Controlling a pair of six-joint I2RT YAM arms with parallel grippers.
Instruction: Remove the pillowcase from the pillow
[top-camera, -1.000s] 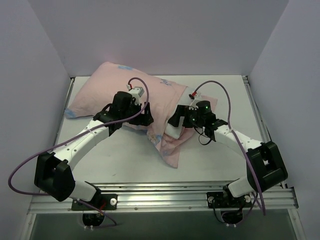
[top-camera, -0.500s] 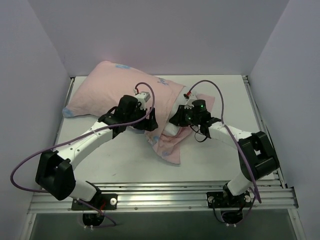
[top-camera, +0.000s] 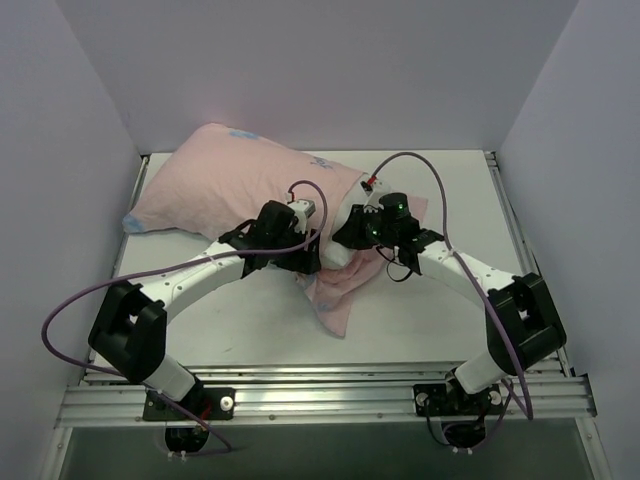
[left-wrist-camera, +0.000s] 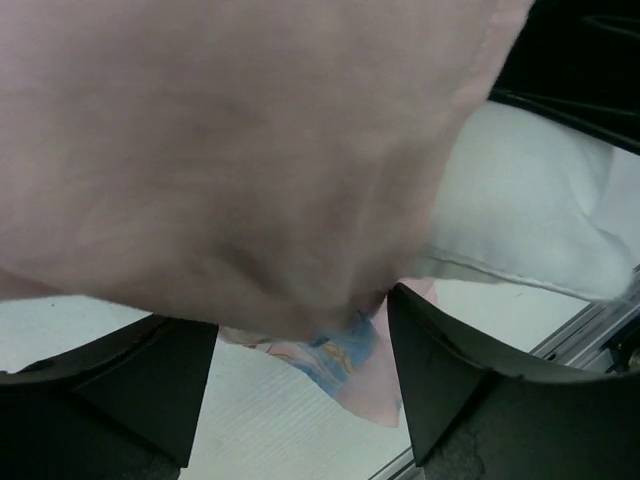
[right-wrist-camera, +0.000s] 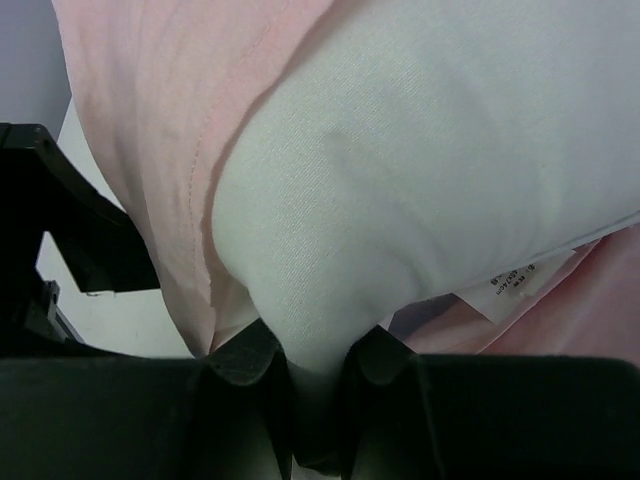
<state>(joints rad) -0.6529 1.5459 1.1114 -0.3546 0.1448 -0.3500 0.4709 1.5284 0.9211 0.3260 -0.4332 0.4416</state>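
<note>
Beside the pillow (right-wrist-camera: 430, 180), left claw (top-camera: 308, 252) moved rightward

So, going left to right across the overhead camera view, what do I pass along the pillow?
Stuffed pink pillowcase → left gripper → right gripper, pinching the white pillow → bare table.

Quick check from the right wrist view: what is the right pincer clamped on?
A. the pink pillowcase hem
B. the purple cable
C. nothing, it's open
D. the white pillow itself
D: the right pincer is closed on a fold of the white pillow, and the pink pillowcase lies off to its side.
</note>
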